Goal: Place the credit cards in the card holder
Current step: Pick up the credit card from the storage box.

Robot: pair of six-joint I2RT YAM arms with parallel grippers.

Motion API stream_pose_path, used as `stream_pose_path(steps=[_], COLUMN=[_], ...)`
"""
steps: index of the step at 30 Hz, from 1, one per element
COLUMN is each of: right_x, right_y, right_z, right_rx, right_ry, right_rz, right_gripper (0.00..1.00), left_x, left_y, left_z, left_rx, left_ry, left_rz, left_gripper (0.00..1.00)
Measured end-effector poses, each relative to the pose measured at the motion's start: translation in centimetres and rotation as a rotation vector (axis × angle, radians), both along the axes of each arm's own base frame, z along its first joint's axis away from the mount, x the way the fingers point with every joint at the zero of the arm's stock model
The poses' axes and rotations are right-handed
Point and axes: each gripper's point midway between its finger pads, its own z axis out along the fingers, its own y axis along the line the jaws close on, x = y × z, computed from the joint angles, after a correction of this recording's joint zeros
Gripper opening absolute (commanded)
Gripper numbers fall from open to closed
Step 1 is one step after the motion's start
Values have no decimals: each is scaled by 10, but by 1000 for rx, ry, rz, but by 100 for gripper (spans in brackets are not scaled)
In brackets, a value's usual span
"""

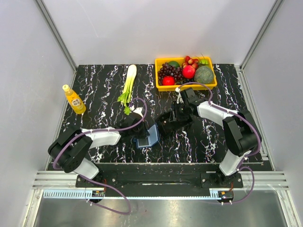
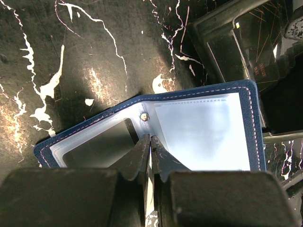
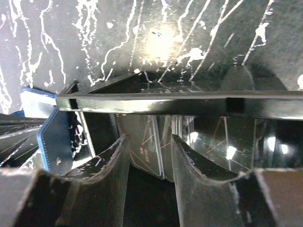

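The card holder [image 1: 147, 138], navy with a pale blue inside, lies open on the table left of the black tray [image 1: 166, 126]. In the left wrist view the card holder [image 2: 203, 137] is spread open, with a dark card-like shape in its left pocket [image 2: 102, 146]. My left gripper [image 2: 151, 140] is shut on a thin pale inner leaf at the holder's fold. My right gripper [image 3: 149, 142] is open inside the tray [image 3: 165, 101]. Its jaws stand either side of dark credit cards [image 3: 147, 149] standing on edge. The holder's navy edge [image 3: 52, 137] shows at the left.
A yellow basket [image 1: 211, 85] of fruit stands at the back right. A leek [image 1: 128, 82] lies at the back middle. A yellow bottle [image 1: 74, 99] stands at the left. The tray [image 2: 227, 42] sits close beside the holder.
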Motion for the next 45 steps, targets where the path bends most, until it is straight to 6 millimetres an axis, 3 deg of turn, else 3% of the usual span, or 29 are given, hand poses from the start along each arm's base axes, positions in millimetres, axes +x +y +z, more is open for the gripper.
stream_pose_path(steps=[6,23,30,45], right_x=[1,-22,-20,7], right_y=[-3,28,38,14], right_z=[-3,-13,-5,-8], right_rx=[-17,109,167,14], right_ry=[-1,104,105,-6], right_rz=[-9,83,81,-49], right_gripper=[44,36,40,46], left_x=[2,17,19,20], left_y=[-4,-30,-39,-42], left_z=[-1,-2,-2,-1], left_rx=[-5,-70,-103,-113], left_ry=[5,14,19,23], left_rz=[-7,-30,-38,-38], left_gripper=[8,7,6,6])
